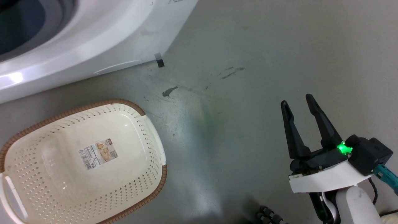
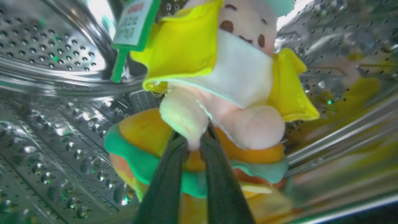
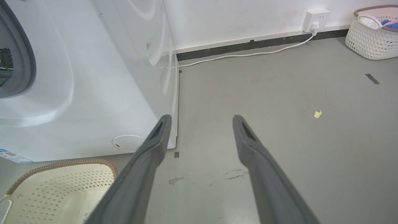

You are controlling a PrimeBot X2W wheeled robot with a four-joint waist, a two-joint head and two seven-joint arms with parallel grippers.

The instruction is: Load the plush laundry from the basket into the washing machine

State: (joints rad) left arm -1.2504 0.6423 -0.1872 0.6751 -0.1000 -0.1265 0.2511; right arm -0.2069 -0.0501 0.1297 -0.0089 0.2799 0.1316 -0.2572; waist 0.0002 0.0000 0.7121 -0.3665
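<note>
One washing machine [image 1: 93,40] stands at the left. Inside its steel drum [image 2: 46,46] are two plush laundry [image 2: 242,77] items, one bearing one green tag [image 2: 133,21], with a pale limb pinched between the two fingers of the left gripper [image 2: 194,145], which are clamped on it. One basket [image 1: 133,149] sits on the floor [image 1: 236,130] just before the machine, one label [image 1: 99,153] on its bottom. Further right, the right gripper [image 1: 296,100] hovers with its two fingers spread apart, and one white basket [image 3: 370,37] stands by the far wall.
</note>
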